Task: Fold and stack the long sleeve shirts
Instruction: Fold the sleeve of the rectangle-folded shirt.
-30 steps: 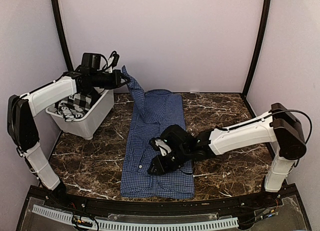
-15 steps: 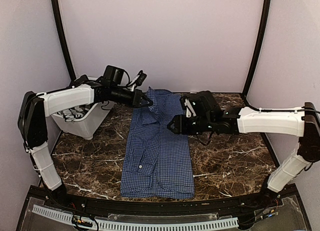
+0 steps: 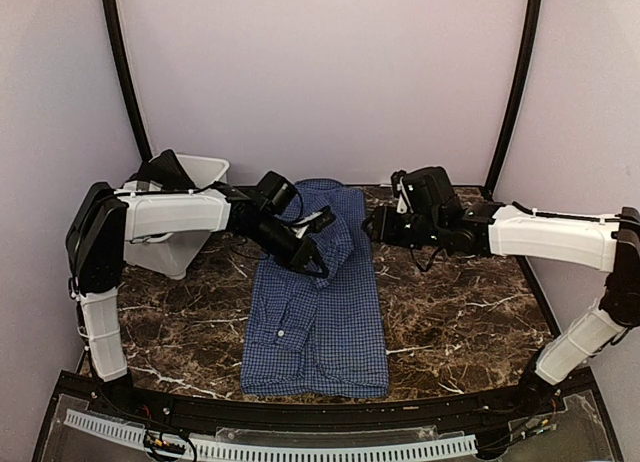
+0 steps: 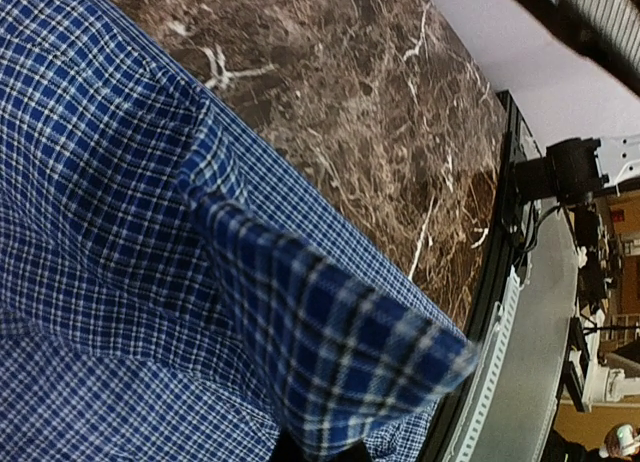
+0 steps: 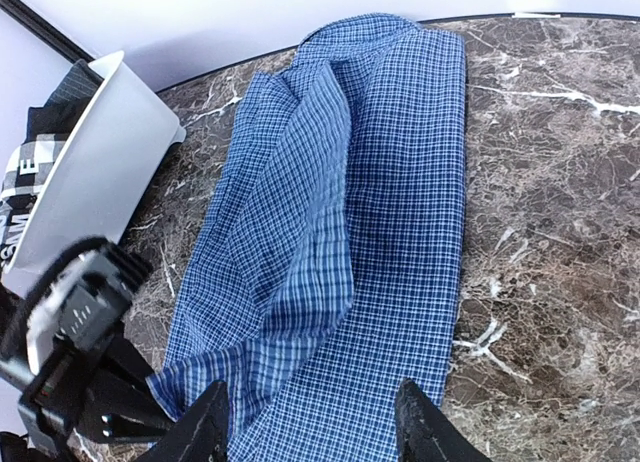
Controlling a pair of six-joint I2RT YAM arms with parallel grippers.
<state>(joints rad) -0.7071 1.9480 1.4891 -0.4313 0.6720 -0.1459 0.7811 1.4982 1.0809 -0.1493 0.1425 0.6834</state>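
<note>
While the blue checked shirt (image 3: 325, 322) lies lengthwise down the middle of the marble table (image 3: 450, 312), one short end toward the back wall and the other toward the arm bases, one of its sleeves is doubled over the body of the garment. A small white button (image 3: 281, 333) shows on the shirt's left half.

The left gripper (image 3: 308, 260) reaches in from the left and sits over the upper left part of the shirt, its fingers closed on the end of that sleeve. In the left wrist view the cuff (image 4: 340, 367) fills the lower frame and runs to the bottom edge, where the grip itself is almost wholly hidden. From the right wrist view the sleeve (image 5: 290, 242) appears as a long folded band running down the shirt toward the left gripper.

The right gripper (image 3: 372, 227) is at the shirt's upper right edge. Its own camera shows both fingers (image 5: 205, 427) spread wide, holding nothing.

A white plastic bin (image 3: 200, 167) stands at the left rear of the table, partly behind the left arm and apart from the shirt. Some black-and-white cloth (image 5: 25, 172) lies inside it.
</note>
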